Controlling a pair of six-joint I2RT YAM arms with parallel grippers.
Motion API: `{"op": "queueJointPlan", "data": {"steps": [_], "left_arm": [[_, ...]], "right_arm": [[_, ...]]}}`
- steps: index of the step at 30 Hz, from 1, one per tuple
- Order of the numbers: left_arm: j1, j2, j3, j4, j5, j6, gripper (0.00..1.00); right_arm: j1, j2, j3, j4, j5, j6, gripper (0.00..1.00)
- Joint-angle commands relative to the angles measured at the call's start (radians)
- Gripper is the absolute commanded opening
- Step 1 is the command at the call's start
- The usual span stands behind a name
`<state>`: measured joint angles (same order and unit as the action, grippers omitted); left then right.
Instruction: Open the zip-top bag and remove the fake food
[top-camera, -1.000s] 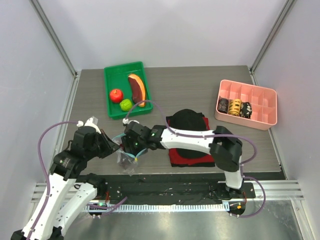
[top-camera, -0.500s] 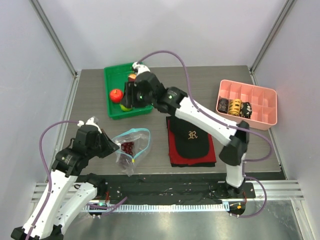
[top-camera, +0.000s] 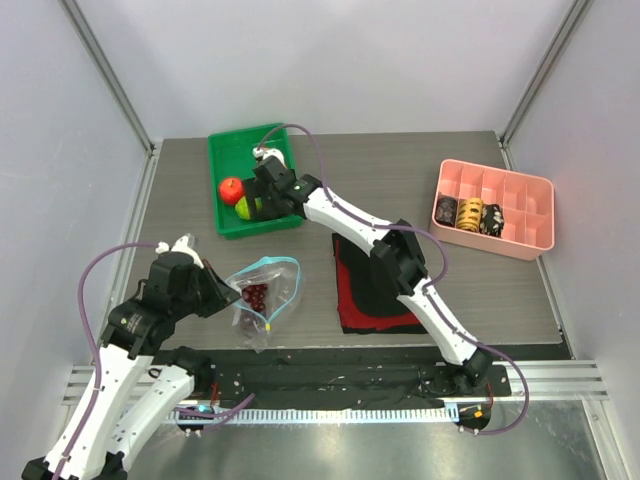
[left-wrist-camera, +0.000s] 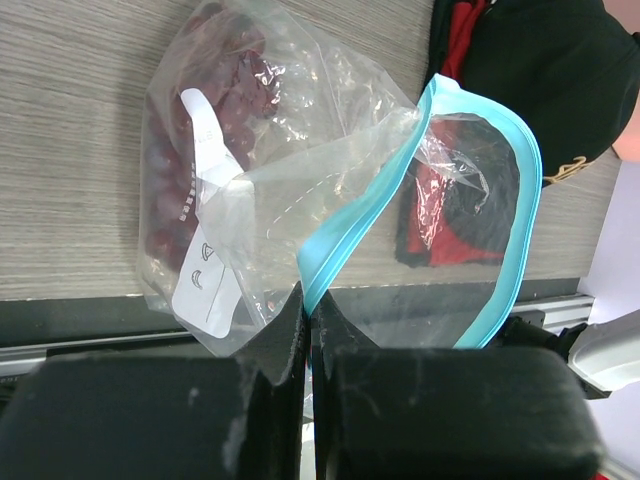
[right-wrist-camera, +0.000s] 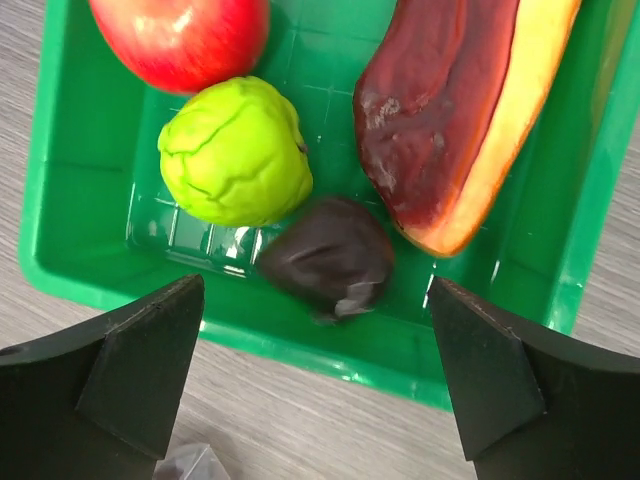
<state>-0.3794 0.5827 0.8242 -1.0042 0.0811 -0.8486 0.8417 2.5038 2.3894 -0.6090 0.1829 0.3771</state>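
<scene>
The clear zip-top bag (top-camera: 265, 300) lies open near the table's front left, teal strip (left-wrist-camera: 500, 170) gaping, and dark purple grapes (left-wrist-camera: 185, 170) are inside it. My left gripper (top-camera: 226, 296) is shut on the strip's near end (left-wrist-camera: 308, 300). My right gripper (top-camera: 255, 203) hangs open and empty over the green tray (top-camera: 213, 170). The right wrist view shows the red apple (right-wrist-camera: 180, 35), green piece (right-wrist-camera: 235, 150), melon slice (right-wrist-camera: 455, 110) and a dark brownish-purple piece (right-wrist-camera: 328, 258) in the tray (right-wrist-camera: 590, 200), below my gripper (right-wrist-camera: 315, 305).
A black cap (top-camera: 358, 285) lies on a red cloth (top-camera: 370, 322) right of the bag. A pink divided box (top-camera: 495, 176) with dark and yellow items stands at the right. The right arm stretches across the table's middle.
My right gripper moved from the bag's mouth to the green tray, where it now hangs open over a dark piece. The left gripper has kept hold of the bag.
</scene>
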Motion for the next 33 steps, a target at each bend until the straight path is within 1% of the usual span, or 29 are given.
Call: {"op": "queueJointPlan", "data": {"steps": [1, 3, 5, 8, 9, 10, 11, 12, 13, 14, 15, 16, 17, 18, 20, 21, 25, 27, 30, 32, 33], "left_arm": [[0.0, 0.0, 0.006, 0.026, 0.029, 0.031, 0.0], [0.0, 0.011, 0.009, 0.033, 0.034, 0.036, 0.0], [0.0, 0.019, 0.019, 0.036, 0.034, 0.045, 0.0], [0.0, 0.037, 0.036, 0.041, 0.032, 0.057, 0.0], [0.0, 0.039, 0.039, 0.045, 0.032, 0.059, 0.0], [0.0, 0.045, 0.042, 0.049, 0.032, 0.06, 0.0], [0.0, 0.045, 0.044, 0.052, 0.031, 0.059, 0.0], [0.0, 0.046, 0.046, 0.058, 0.037, 0.06, 0.0], [0.0, 0.049, 0.05, 0.062, 0.037, 0.059, 0.0], [0.0, 0.054, 0.052, 0.062, 0.039, 0.059, 0.0], [0.0, 0.054, 0.053, 0.064, 0.04, 0.059, 0.0], [0.0, 0.055, 0.055, 0.064, 0.045, 0.057, 0.0], [0.0, 0.055, 0.056, 0.061, 0.048, 0.057, 0.0], [0.0, 0.052, 0.053, 0.064, 0.049, 0.056, 0.0], [0.0, 0.046, 0.044, 0.067, 0.054, 0.051, 0.0], [0.0, 0.04, 0.041, 0.07, 0.055, 0.042, 0.0], [0.0, 0.026, 0.03, 0.084, 0.074, 0.029, 0.0], [0.0, 0.02, 0.029, 0.084, 0.077, 0.029, 0.0], [0.0, 0.012, 0.023, 0.088, 0.078, 0.029, 0.0], [0.0, 0.016, 0.02, 0.093, 0.078, 0.025, 0.0], [0.0, 0.017, 0.018, 0.096, 0.08, 0.023, 0.0]], "right_arm": [[0.008, -0.097, 0.093, 0.009, 0.046, -0.034, 0.99], [0.01, -0.138, 0.094, -0.033, 0.05, -0.017, 1.0], [0.013, -0.18, 0.087, -0.131, 0.038, 0.031, 1.0], [0.042, -0.316, 0.005, -0.254, 0.009, 0.065, 1.0], [0.054, -0.357, -0.077, -0.271, -0.005, 0.072, 0.99], [0.074, -0.446, -0.126, -0.288, -0.01, 0.075, 0.97], [0.107, -0.486, -0.175, -0.291, -0.014, 0.082, 0.95], [0.129, -0.522, -0.265, -0.291, -0.019, 0.107, 0.89], [0.148, -0.586, -0.306, -0.29, -0.025, 0.121, 0.86], [0.181, -0.606, -0.34, -0.288, -0.039, 0.146, 0.83], [0.197, -0.625, -0.395, -0.282, -0.055, 0.193, 0.76], [0.212, -0.64, -0.419, -0.266, -0.095, 0.221, 0.72], [0.232, -0.645, -0.441, -0.253, -0.108, 0.242, 0.68], [0.265, -0.646, -0.479, -0.239, -0.117, 0.259, 0.6], [0.298, -0.637, -0.516, -0.189, -0.144, 0.313, 0.54], [0.318, -0.629, -0.542, -0.173, -0.154, 0.328, 0.47], [0.332, -0.599, -0.567, -0.149, -0.123, 0.352, 0.32], [0.33, -0.588, -0.587, -0.144, -0.102, 0.364, 0.3], [0.332, -0.571, -0.616, -0.126, -0.112, 0.399, 0.29], [0.333, -0.553, -0.645, -0.074, -0.12, 0.417, 0.29], [0.333, -0.548, -0.676, -0.051, -0.125, 0.431, 0.31]]}}
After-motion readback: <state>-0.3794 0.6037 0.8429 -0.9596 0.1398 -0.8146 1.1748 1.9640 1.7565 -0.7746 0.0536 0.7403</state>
